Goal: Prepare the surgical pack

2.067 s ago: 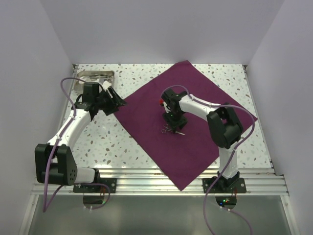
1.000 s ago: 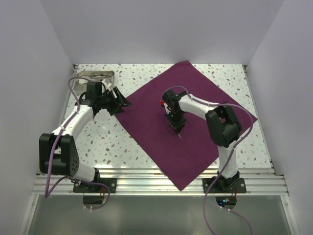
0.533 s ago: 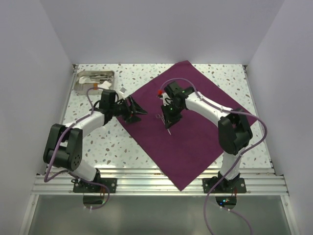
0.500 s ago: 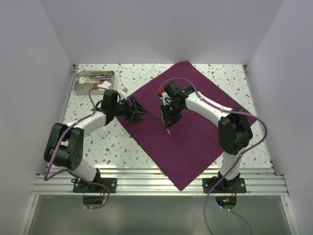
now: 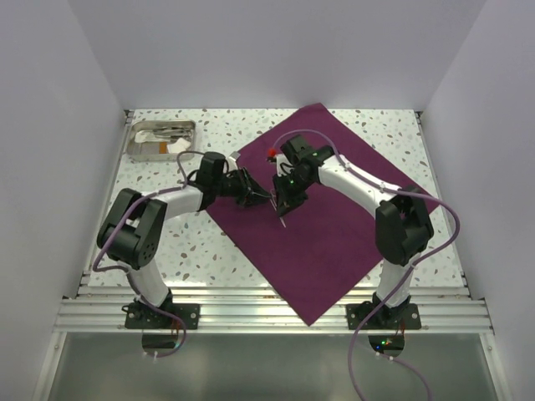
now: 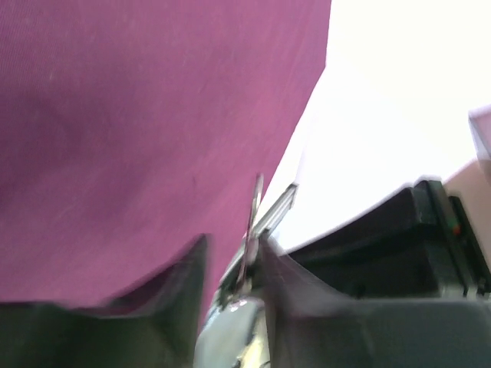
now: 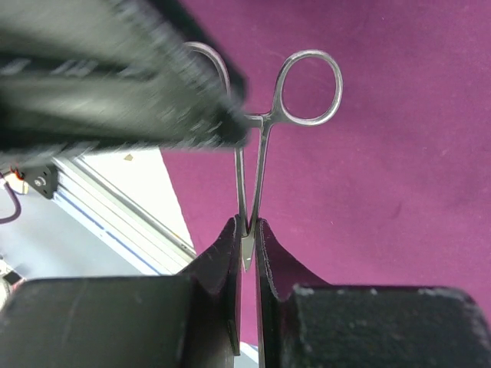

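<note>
The surgical pack is a purple-maroon cloth (image 5: 334,225) spread flat as a diamond over the right half of the table. My right gripper (image 5: 284,203) hovers above the cloth's left part, shut on the tip end of steel forceps (image 7: 261,153). The forceps' two finger rings point away from it. My left gripper (image 5: 263,199) has reached in from the left and meets the forceps at the ring end. In the left wrist view its fingers (image 6: 270,261) straddle the forceps handle (image 6: 253,207). One finger is against the metal and a gap shows beside the other, so it is open.
A metal tray (image 5: 134,140) holding several instruments stands at the back left corner. Speckled tabletop (image 5: 184,242) shows left of the cloth. White walls close in on three sides, and an aluminium rail (image 5: 267,313) runs along the near edge.
The left arm has swung right from near the tray onto the cloth, and its jaws have narrowed round the forceps' ring end. The right gripper has carried the forceps up and slightly left.
</note>
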Controlling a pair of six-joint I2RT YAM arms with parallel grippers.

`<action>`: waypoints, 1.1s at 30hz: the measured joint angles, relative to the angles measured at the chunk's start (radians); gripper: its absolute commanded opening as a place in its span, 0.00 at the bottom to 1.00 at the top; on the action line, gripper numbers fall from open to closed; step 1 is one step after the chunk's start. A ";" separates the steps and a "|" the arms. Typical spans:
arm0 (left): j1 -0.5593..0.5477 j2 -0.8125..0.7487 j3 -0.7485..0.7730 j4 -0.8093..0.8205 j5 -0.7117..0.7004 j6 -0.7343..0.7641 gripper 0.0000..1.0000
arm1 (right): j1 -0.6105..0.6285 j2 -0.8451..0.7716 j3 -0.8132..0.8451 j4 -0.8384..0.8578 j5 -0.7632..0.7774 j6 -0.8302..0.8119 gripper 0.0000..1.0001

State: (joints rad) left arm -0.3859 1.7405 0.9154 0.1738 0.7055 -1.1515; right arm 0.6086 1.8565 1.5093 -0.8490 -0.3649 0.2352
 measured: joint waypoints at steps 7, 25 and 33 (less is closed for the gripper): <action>0.001 0.108 0.104 0.043 0.039 -0.045 0.00 | -0.010 0.004 0.047 -0.032 0.041 -0.002 0.33; 0.512 0.249 0.459 0.037 -0.171 -0.113 0.00 | -0.228 0.010 0.069 -0.078 0.083 0.006 0.47; 0.628 0.433 0.686 -0.024 -0.322 -0.148 0.00 | -0.228 0.116 0.160 -0.096 0.082 0.006 0.47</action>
State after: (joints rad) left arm 0.2417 2.1738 1.6012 0.1501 0.3832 -1.2991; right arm 0.3805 1.9724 1.6695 -0.9451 -0.2832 0.2413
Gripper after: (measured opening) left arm 0.026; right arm 0.469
